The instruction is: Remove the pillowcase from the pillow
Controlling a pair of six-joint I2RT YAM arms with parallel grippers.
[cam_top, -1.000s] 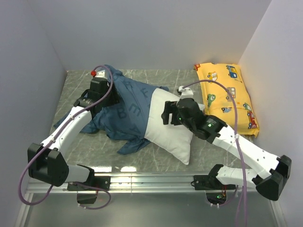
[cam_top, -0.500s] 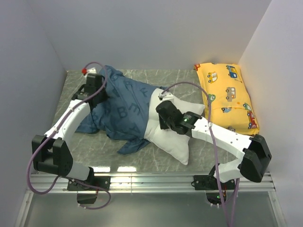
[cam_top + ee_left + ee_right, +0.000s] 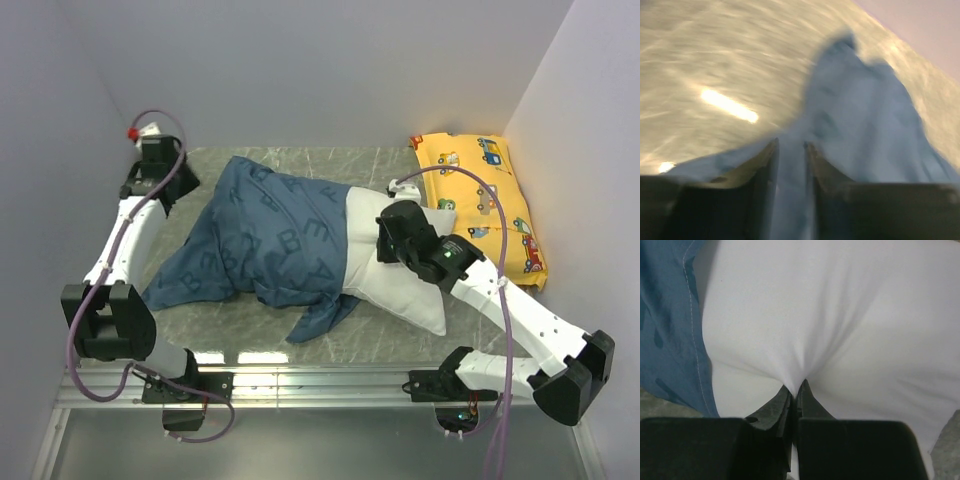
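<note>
With the left pincer (image 3: pixel 791 150) open and off it, the dusty-blue printed fabric pillowcase (image 3: pixel 270 240) covers perhaps half the plump white pillow (image 3: pixel 400 285), whose bared end the right pincer (image 3: pixel 795 390) pinches shut.

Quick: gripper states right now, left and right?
Left gripper: partly open, off the pillowcase; view blurred.
Right gripper: shut, pinching a fold of the pillow.
</note>
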